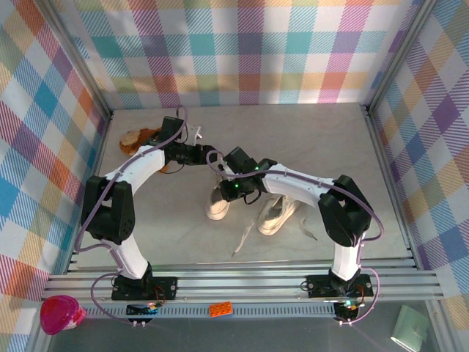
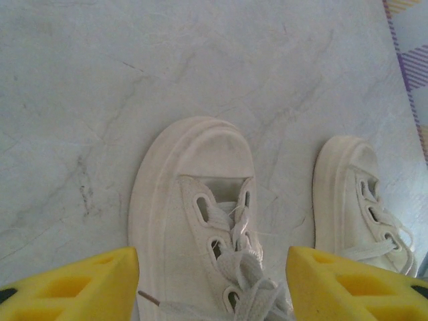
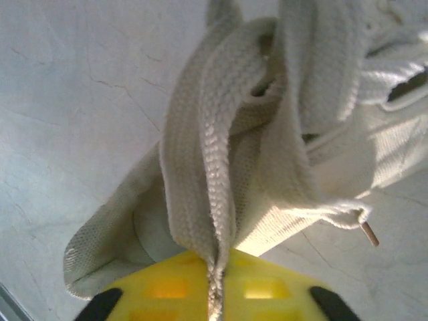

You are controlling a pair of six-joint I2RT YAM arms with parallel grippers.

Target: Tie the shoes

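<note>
In the middle of the table (image 1: 330,139), the shoes (image 1: 278,214) are sitting side by side, well apart from the brown plush toy (image 1: 138,138) at the far left. The right gripper (image 3: 217,264) is pinching a lace (image 3: 200,167) of the left-hand shoe (image 2: 180,221) tight between its fingers. The left gripper (image 2: 212,267) is hovering over that shoe with its jaws spread, gripping nothing.

To my eye the pull is the risk. The shoe is looking light, so it may be dragging or tipping instead of the lace tightening, or the flat lace may be slipping out of the pinch.

Both toes seem to be pointing toward the far wall, long axes running near to far, with the right-hand shoe (image 2: 348,194) lying slightly askew.
</note>
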